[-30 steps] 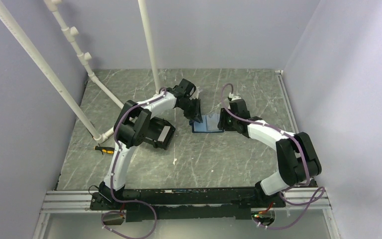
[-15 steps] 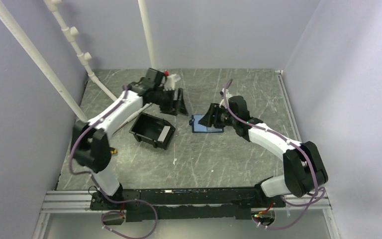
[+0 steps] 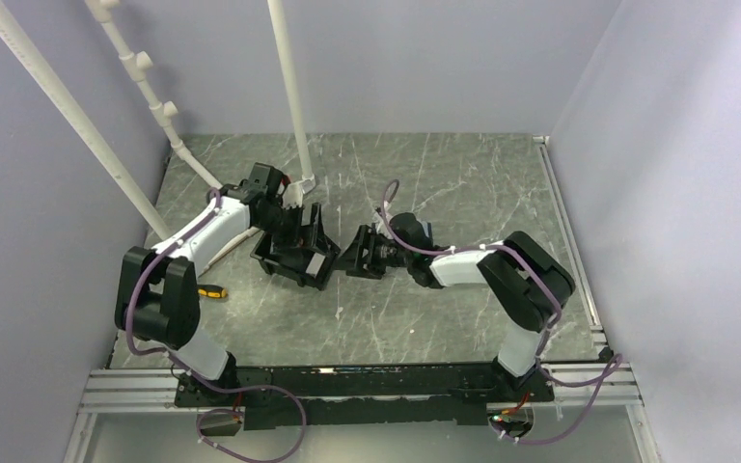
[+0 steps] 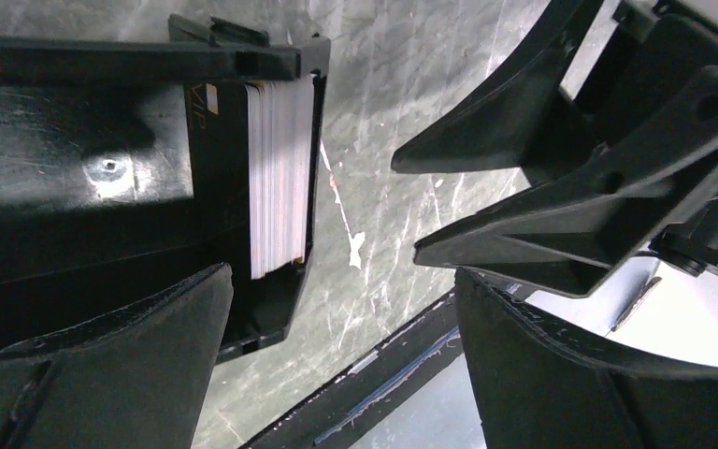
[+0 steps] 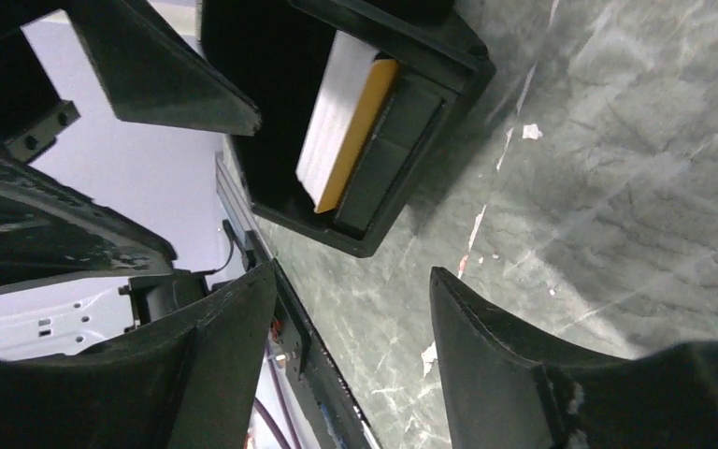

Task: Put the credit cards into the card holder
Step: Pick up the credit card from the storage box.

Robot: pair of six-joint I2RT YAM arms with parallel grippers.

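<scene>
**Both grippers spread at the bin; card holder mostly hidden**

**Clearances**
- The bin (image 3: 294, 271) sits left of centre on the table (image 3: 463, 174).
- The left gripper (image 4: 341, 281) hangs over the bin's 12 o'clock rim. Its jaws are spread wide with nothing between them.
- The right gripper (image 5: 351, 281) lies low at the bin's 3 o'clock side, just beside its wall. Its jaws are also spread and hold nothing.
- The fingertips of the two grippers are close together; each wrist view shows the other gripper's fingers.
- Open table lies from 12 to 3 o'clock of the right arm, and at 6 o'clock between the bin and the base rail (image 3: 367, 386).
- At 9 o'clock, room is tighter: a screwdriver (image 3: 210, 291) lies near the left arm's elbow, and white pipes (image 3: 288, 87) stand at 10 to 12 o'clock.

**Task items**
- The cards (image 5: 337, 117) stand on edge as a stack in the bin's end compartment, nearest the right gripper. The outer face is orange-tan; the edges are pale.

**Hidden or unclear**
- The card holder is mostly hidden behind the right gripper.
- The bin's far rim is covered by the left gripper.
- The number of cards cannot be told.
</scene>
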